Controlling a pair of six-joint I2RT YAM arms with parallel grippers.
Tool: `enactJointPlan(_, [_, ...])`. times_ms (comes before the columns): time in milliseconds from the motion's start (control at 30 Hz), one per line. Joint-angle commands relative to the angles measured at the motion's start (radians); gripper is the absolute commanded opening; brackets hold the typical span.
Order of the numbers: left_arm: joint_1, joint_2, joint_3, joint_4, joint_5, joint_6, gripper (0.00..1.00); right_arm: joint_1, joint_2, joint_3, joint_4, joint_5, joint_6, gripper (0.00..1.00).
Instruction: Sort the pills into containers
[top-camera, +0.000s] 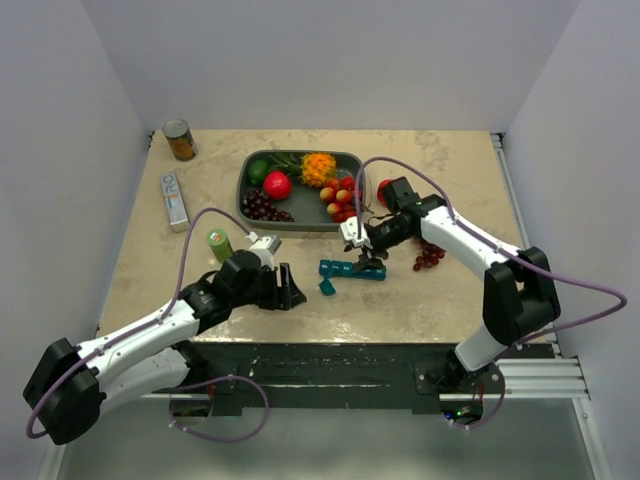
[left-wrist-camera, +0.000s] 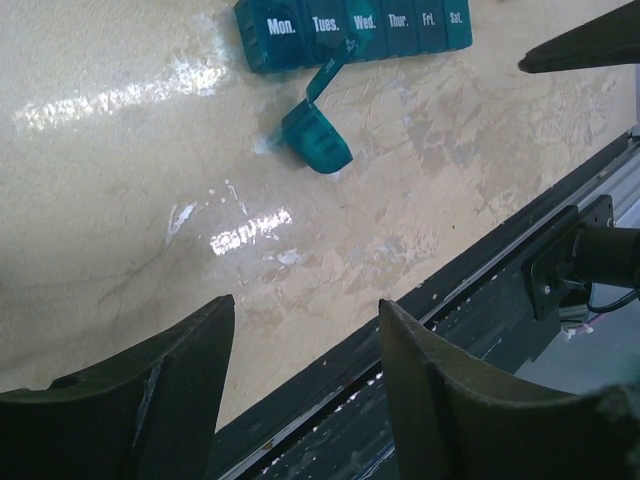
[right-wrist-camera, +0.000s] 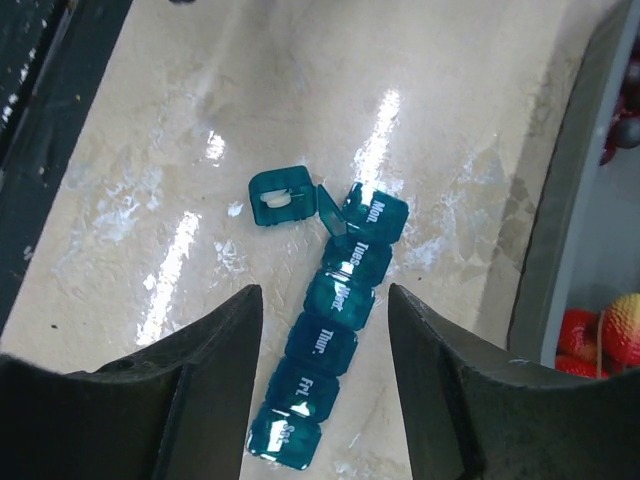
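Pill box: we see a teal strip of cells (right-wrist-camera: 330, 330) marked Mon. through Sat., lying flat on the table (top-camera: 450, 300) at the centre of the right wrist view.
Loose cell: one loose cell (right-wrist-camera: 275, 200) lies just beside the Mon. end, with a lid flap (right-wrist-camera: 325, 205) standing up between them. A pale fleck (right-wrist-camera: 277, 199) inside may be a pill; we cannot tell.
Right gripper: the right gripper (right-wrist-camera: 325, 290) hangs over the strip, fingers apart, gripping nothing.
Left gripper: the left gripper (top-camera: 295, 290) sits left of centre in the overhead view, fingers apart and empty.
Risk: we judge the light plastic could skid or flip under an off-centre pinch. A brush against the loose cell could tip it and spill whatever is inside.
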Motion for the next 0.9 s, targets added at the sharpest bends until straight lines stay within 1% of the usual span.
enactJointPlan(0, [-0.006,-0.038,-0.050,0.087,-0.014,-0.051,0.64,0.047,0.049,0.046,-0.007,0.080,-0.096,0.55])
enactJointPlan(133, [-0.004,-0.046,-0.071,0.093,-0.018,-0.060,0.64,0.084,0.074,0.022,0.091,0.124,-0.041,0.54])
enactJointPlan(233, [-0.004,-0.049,-0.070,0.090,-0.017,-0.057,0.64,0.099,0.106,0.025,0.133,0.144,-0.006,0.53])
enactJointPlan(467, [-0.004,-0.068,-0.085,0.087,-0.009,-0.057,0.64,0.138,0.189,0.074,0.153,0.184,0.039,0.51])
enactJointPlan(867, [-0.004,-0.109,-0.113,0.075,-0.011,-0.063,0.64,0.167,0.241,0.094,0.166,0.207,0.073,0.41])
